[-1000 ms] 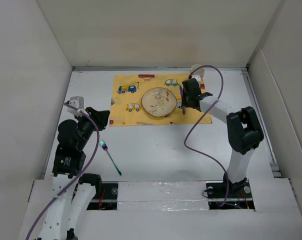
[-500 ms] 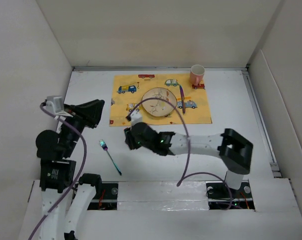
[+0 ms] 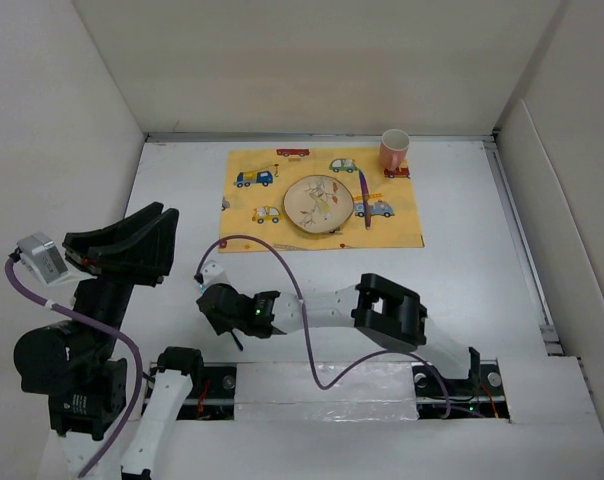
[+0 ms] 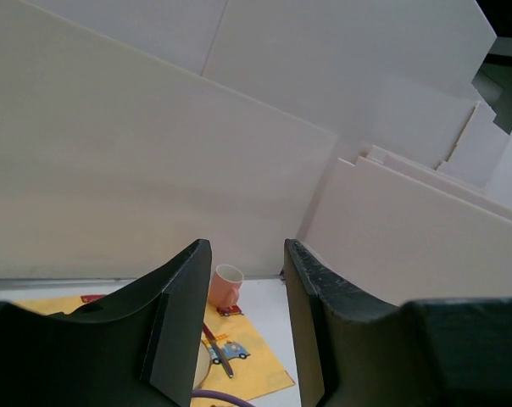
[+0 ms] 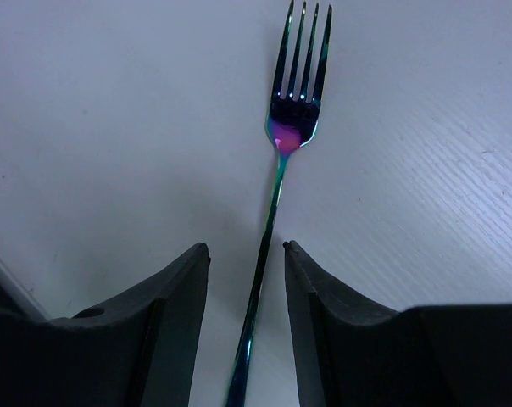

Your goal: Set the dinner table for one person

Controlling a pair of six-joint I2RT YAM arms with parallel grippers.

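- The large flat white counter (image 3: 462, 270) filled the floor of the cell, walled on three sides by off-white panels (image 3: 312, 60), with both arm bases at its near edge.
- On its near-left part lay a thin metal fork with an iridescent blue-purple sheen (image 5: 277, 191), flat on the bare surface and well apart from the place setting.
- The right hand (image 3: 219, 308) hung low over that fork, the arm stretched across the near edge to the left.
- In the right wrist view its two black fingers (image 5: 175, 297) stood apart with the fork's handle running between them. Neither finger touched the handle, and the tines pointed away from the wrist.
- At the far middle of the counter lay a yellow cloth placemat printed with cartoon cars (image 3: 402, 228).
- A round cream plate with a faint leaf pattern (image 3: 318, 203) sat on the placemat.
- Just right of the plate lay a slim purple-handled utensil (image 3: 364, 197); its kind could not be told.
- A pink mug (image 3: 393, 150) stood upright at the placemat's far right corner.
- The left hand (image 3: 165, 243) was raised high at the left side, clear of the counter, aimed toward the far panels.
- Its fingers were apart and held nothing; the mug showed through the gap in the left wrist view.
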